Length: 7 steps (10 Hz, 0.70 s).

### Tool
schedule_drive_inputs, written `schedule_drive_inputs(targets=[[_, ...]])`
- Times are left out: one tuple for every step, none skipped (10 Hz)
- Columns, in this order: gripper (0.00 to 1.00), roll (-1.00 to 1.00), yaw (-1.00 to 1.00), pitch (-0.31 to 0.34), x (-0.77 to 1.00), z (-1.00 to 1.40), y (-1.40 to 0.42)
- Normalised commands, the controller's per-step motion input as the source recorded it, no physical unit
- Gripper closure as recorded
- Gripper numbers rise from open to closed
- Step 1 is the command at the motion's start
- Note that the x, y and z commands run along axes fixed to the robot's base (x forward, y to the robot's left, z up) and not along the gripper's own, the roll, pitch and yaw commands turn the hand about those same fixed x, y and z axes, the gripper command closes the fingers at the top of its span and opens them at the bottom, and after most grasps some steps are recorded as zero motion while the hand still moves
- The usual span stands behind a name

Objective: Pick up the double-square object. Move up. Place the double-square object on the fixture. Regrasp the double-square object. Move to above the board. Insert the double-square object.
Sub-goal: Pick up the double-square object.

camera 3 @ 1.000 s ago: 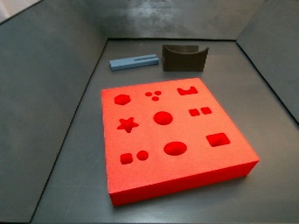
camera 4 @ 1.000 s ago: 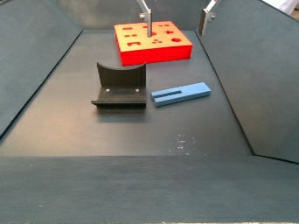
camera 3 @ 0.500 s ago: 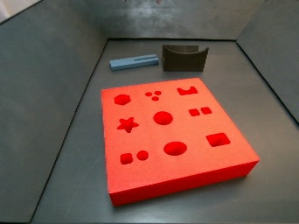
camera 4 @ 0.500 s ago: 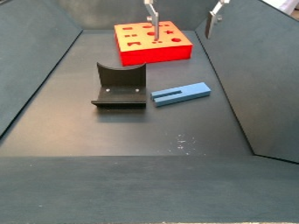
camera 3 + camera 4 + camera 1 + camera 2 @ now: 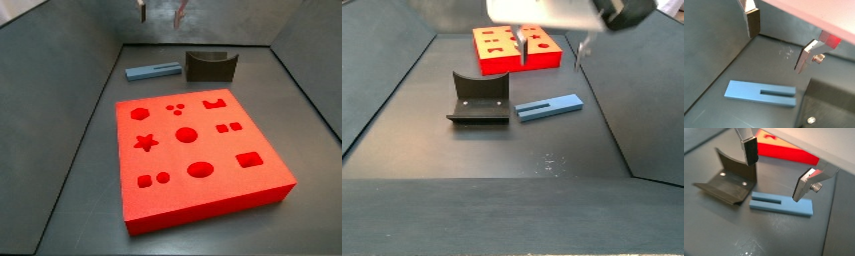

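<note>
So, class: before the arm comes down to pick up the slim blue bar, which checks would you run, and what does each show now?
1. The gripper has open jaws: ok.
2. Nothing sits between its silver fingers: ok.
3. The long slim blue-grey slotted bar lies flat on the floor, clear on top: ok.
4. Bar apart from the dark notched fixture block: a small gap in a side view: ok.
5. Gripper centred over the bar: cannot tell.
6. The bright red recessed board is clear of the bar: ok.

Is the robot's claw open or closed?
Open. In both wrist views the claw hangs above the blue bar on the floor, its two fingers wide apart with nothing between them.
</note>
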Motion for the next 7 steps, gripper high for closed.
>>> schedule_drive_inputs(targets=[[0.00, -0.18, -0.79, 0.000, -0.21, -0.62, 0.00], [0.00, -0.21, -0.81, 0.000, -0.20, -0.65, 0.00], [0.00, -0.23, -0.83, 0.000, -0.15, -0.61, 0.00], [0.00, -0.25, -0.82, -0.140, -0.12, -0.35, -0.07], [0.00, -0.28, -0.81, -0.246, -0.08, -0.17, -0.11], [0.00, -0.28, -0.80, -0.259, -0.07, -0.15, -0.12], [0.00, -0.25, -0.80, -0.304, -0.10, -0.23, -0.15]])
